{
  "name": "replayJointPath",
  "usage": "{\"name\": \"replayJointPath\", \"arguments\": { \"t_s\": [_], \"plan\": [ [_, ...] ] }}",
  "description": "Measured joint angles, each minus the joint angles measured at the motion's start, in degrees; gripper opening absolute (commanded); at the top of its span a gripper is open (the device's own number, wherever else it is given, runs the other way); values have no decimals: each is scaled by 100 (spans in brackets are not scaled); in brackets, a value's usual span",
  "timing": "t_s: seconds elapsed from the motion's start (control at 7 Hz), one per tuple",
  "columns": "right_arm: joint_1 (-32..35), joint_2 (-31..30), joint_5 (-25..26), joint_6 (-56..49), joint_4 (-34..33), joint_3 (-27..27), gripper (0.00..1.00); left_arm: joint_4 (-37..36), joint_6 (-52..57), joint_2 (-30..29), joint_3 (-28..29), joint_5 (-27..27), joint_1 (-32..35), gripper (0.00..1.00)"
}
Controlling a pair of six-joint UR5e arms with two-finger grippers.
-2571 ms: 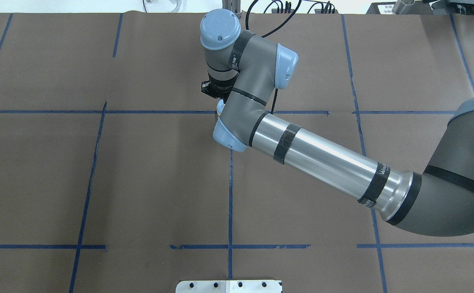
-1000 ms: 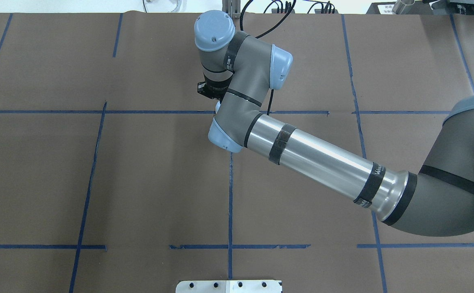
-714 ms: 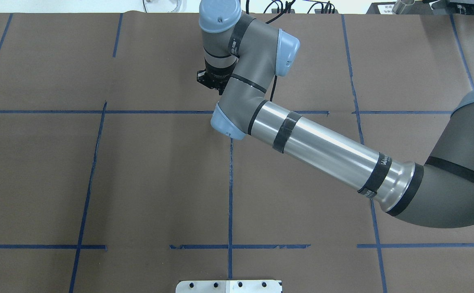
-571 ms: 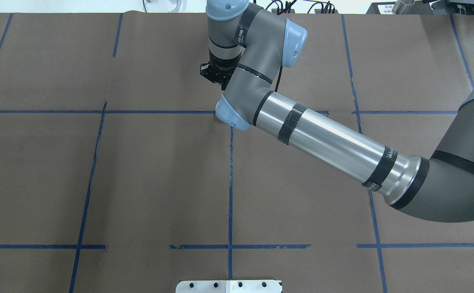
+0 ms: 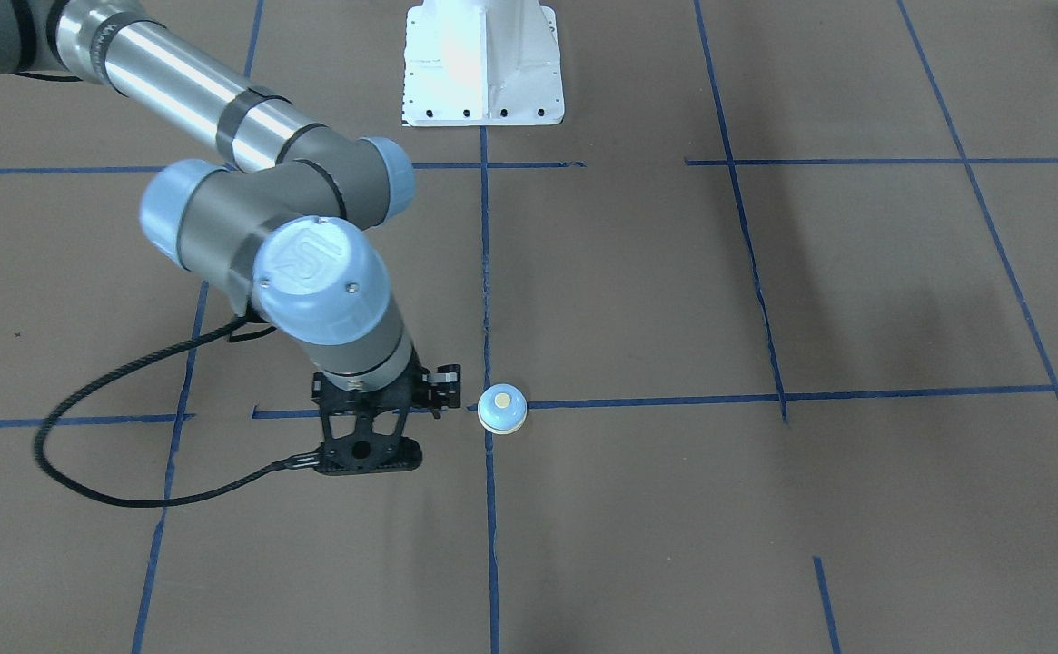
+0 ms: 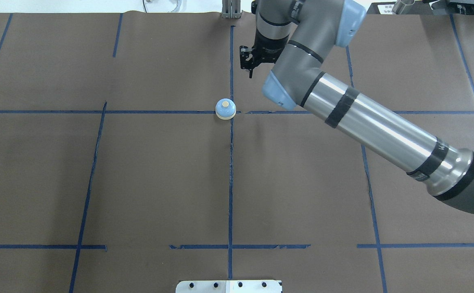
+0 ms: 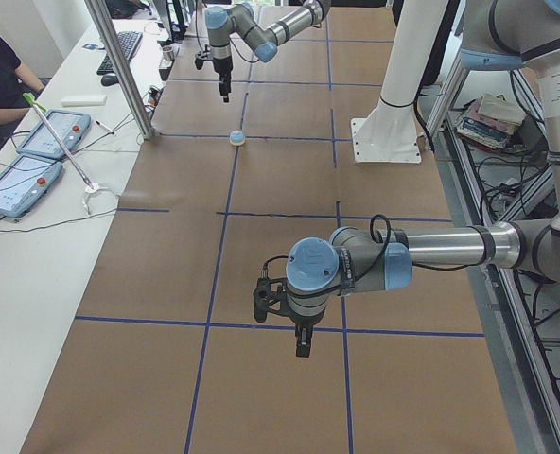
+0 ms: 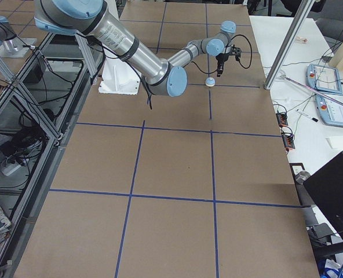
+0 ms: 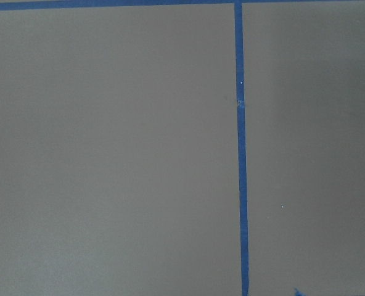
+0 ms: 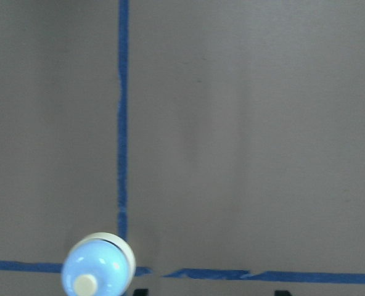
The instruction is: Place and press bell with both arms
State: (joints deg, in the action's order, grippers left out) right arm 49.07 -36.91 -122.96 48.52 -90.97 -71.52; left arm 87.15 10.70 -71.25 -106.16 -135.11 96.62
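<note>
The light-blue bell (image 6: 225, 109) with its cream button stands upright on a crossing of blue tape lines, with nothing touching it. It also shows in the front-facing view (image 5: 502, 409) and at the bottom left of the right wrist view (image 10: 98, 268). My right gripper (image 6: 249, 67) hangs above the table, beyond the bell and to its right in the overhead view. It is open and empty, with its fingertips apart at the lower edge of the wrist view. My left gripper (image 7: 301, 340) shows only in the exterior left view, far from the bell. It is empty, but I cannot tell whether it is open or closed.
The table is covered in brown paper (image 6: 159, 175) with a grid of blue tape. A white pedestal (image 5: 483, 64) stands at the robot's side of the table. A side desk with tablets (image 7: 25, 161) and a metal post (image 7: 119, 66) lie beyond the far edge.
The right arm has lifted and swung away to the right and farther back. The bell that its wrist covered now stands uncovered on the tape crossing.
</note>
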Motion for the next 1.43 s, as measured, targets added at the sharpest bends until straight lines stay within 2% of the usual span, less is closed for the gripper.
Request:
{"name": "replayJointPath", "arguments": {
  "t_s": [0.29, 0.57, 1.0, 1.43],
  "plan": [
    [619, -1300, -61, -1550, -633, -1307, 99, 49, -15, 5, 134, 22, -20, 100],
    [1330, -2528, -222, -3089, -764, -2118, 100, 46, -40, -57, 179, 62, -152, 100],
    [2732, -4244, -838, -5103, -761, -2584, 100, 33, -85, -271, 173, 115, -415, 100],
    [3686, -5790, -1018, -5631, -703, -3105, 100, 103, -54, -331, 181, 84, -433, 100]
  ]
}}
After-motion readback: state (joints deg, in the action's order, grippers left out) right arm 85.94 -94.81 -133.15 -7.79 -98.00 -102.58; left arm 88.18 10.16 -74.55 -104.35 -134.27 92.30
